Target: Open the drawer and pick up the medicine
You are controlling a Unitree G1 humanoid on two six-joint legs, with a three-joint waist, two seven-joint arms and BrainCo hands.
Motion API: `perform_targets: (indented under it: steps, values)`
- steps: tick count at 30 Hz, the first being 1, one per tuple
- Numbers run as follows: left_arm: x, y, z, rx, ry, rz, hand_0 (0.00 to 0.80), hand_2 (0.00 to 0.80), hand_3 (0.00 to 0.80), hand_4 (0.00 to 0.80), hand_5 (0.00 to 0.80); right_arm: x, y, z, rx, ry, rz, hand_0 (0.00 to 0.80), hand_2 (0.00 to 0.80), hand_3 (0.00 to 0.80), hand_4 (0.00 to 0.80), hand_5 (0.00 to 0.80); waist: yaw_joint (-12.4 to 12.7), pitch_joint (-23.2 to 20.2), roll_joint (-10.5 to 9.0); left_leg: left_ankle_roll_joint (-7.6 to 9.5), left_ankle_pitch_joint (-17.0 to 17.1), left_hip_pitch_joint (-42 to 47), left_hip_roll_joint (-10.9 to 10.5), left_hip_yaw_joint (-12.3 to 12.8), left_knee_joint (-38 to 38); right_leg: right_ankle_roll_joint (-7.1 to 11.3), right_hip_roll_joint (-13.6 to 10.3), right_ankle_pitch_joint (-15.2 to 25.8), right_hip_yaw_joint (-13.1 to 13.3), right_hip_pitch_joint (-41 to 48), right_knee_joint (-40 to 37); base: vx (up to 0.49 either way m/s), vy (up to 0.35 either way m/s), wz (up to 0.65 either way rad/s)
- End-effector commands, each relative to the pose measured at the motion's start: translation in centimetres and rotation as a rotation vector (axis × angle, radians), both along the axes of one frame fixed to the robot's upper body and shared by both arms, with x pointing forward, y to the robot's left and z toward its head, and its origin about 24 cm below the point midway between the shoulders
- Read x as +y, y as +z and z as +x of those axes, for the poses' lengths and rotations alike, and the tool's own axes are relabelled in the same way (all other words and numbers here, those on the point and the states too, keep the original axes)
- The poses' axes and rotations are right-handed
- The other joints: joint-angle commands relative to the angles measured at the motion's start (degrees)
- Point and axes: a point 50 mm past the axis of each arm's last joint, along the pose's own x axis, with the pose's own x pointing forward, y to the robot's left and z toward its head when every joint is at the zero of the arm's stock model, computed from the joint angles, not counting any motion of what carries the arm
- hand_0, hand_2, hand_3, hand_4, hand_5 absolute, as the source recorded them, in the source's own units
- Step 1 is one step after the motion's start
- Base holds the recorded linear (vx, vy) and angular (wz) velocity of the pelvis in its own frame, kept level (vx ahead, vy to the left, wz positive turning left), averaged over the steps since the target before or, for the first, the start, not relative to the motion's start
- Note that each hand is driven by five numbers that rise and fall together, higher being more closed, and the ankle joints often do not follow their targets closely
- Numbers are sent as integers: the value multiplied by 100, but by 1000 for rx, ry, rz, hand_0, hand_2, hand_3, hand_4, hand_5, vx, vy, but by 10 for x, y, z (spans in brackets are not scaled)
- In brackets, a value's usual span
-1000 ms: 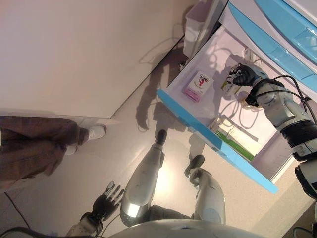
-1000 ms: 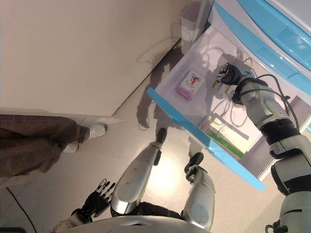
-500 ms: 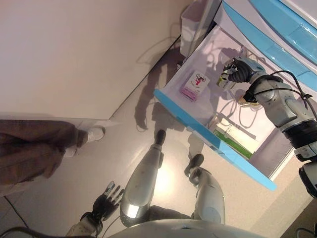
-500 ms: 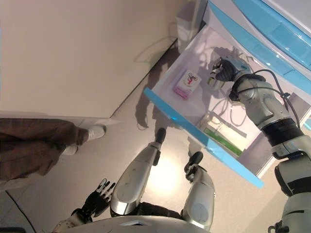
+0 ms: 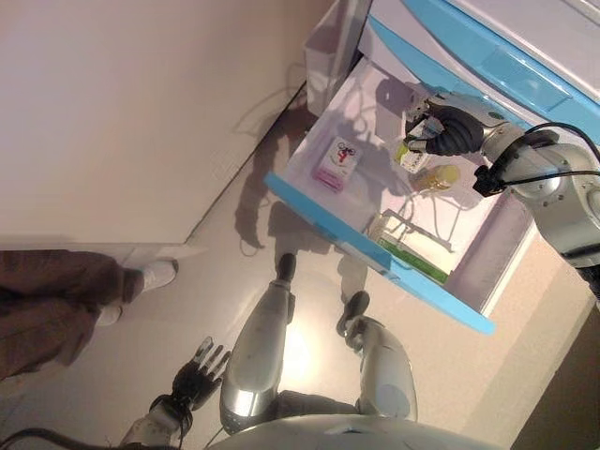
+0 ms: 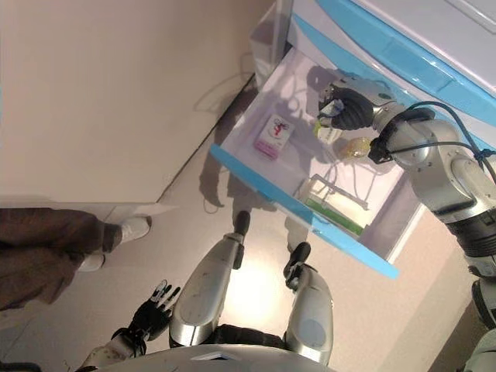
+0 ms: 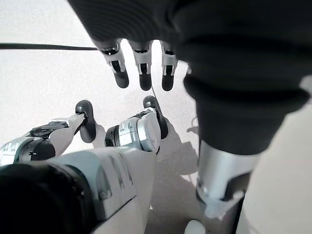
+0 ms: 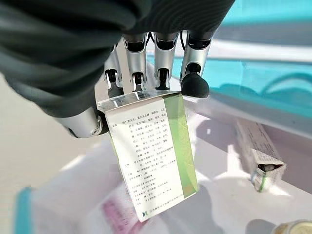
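The white drawer with a blue front (image 5: pixel 375 261) stands pulled out. My right hand (image 5: pixel 450 129) hovers above its inside, shut on a white and green medicine box (image 8: pixel 153 156), pinched between thumb and fingers and lifted off the drawer floor. The same box shows small under the hand (image 6: pixel 327 130) from the head. A pink and white box (image 5: pixel 336 163) lies flat in the drawer near the front left. My left hand (image 5: pixel 194 373) hangs low beside my body with its fingers (image 7: pixel 141 68) straight, holding nothing.
Also in the drawer: a round yellowish jar (image 5: pixel 441 175), a green and white carton (image 5: pixel 412 246) by the front, and a small long box (image 8: pixel 258 153). Shut blue-fronted drawers (image 5: pixel 487 61) sit above. A person's leg and white shoe (image 5: pixel 141 278) stand to the left on the floor.
My right hand has raised the white and green box up off the drawer floor. The camera has shifted, so the whole drawer sits further left and higher in view.
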Motion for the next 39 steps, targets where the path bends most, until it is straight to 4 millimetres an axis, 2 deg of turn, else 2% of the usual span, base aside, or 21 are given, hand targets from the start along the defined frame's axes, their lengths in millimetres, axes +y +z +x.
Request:
perform_targets:
  steps: [1, 7, 14, 26, 39]
  values:
    - [10, -7, -35, 91, 6, 44, 0, 0, 0, 0, 0, 13, 22, -25, -63, 152, -21, 800, 800, 800, 800, 800, 35, -480, -64, -72, -267, 639, 236, 192, -421, 194, -58, 487, 182, -5, 255, 22, -45, -16]
    - [10, -9, -39, 105, 11, 54, 0, 0, 0, 0, 0, 26, 33, -50, -86, 327, 48, 800, 800, 800, 800, 800, -64, -651, -109, -100, -287, 824, 265, 259, -561, 199, -33, 471, 228, 137, 125, 16, -21, -6]
    - [8, -12, -42, 138, 26, 58, 0, 0, 0, 0, 0, 26, 42, -67, -103, 410, 152, 800, 800, 800, 800, 800, -179, -913, -144, -133, -258, 1013, 299, 338, -733, 217, -11, 507, 241, 301, -39, 26, -15, -3]
    - [6, -18, -56, 219, 31, 59, 0, 0, 0, 0, 0, 15, 50, -75, -122, 467, 326, 800, 800, 800, 800, 800, -242, -1196, -174, -180, -297, 1243, 336, 361, -806, 199, -4, 449, 236, 535, -172, 36, -10, -3]
    - [11, -20, -66, 286, 40, 74, 0, 0, 0, 0, 0, 1, 59, -71, -136, 490, 513, 800, 800, 800, 800, 800, -246, -1577, -187, -197, -296, 1499, 315, 385, -947, 266, -37, 529, 206, 787, -344, 22, -1, -3]
